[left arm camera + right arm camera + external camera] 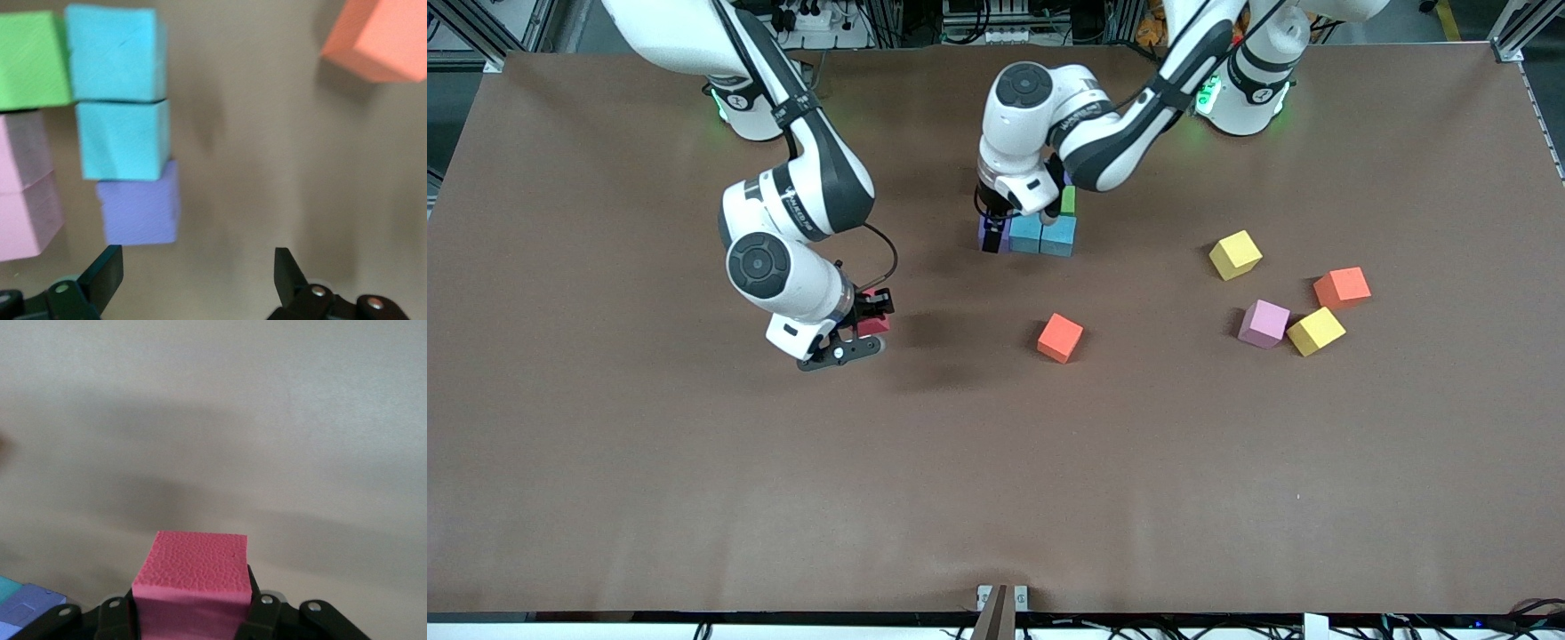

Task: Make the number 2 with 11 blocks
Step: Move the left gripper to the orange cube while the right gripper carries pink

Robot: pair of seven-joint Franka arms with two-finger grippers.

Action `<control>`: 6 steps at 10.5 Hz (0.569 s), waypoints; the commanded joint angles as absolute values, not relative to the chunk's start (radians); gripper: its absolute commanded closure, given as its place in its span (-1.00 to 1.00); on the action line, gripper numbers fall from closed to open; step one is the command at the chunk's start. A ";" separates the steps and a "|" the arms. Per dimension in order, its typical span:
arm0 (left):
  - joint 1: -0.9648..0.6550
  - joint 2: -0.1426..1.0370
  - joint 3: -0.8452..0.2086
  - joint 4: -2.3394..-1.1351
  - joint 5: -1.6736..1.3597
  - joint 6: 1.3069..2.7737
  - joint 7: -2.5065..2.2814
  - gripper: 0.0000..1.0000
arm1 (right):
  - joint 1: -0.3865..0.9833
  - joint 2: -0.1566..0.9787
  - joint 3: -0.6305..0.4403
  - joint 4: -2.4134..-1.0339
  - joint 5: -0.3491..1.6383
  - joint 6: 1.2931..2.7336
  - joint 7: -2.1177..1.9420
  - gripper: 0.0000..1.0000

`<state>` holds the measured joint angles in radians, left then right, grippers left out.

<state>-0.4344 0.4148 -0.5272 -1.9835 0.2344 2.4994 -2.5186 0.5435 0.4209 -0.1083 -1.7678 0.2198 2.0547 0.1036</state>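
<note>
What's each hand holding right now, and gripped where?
Right hand clamps a pink-red block by two opposite side faces. Left hand, open by the purple block, holds nothing.

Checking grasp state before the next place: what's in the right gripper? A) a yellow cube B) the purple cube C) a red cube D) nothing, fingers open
C: in the right wrist view the right gripper is shut on the red cube, its fingers pressed against both sides of it.
</note>
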 commanded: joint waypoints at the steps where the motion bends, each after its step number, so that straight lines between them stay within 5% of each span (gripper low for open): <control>1: -0.330 0.397 -0.561 -1.973 0.255 2.484 -2.391 -1.00 | 0.551 0.385 -0.101 -1.804 0.235 2.060 0.115 1.00; 6: -0.149 0.445 -0.560 -1.829 0.253 2.473 -1.977 -1.00 | 0.673 0.396 -0.100 -1.802 0.235 2.114 0.349 1.00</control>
<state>-0.1892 0.4119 -0.5431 -1.8919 0.2344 2.4982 -2.0641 0.6326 0.4194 -0.0971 -1.7744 0.2209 2.0867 0.2763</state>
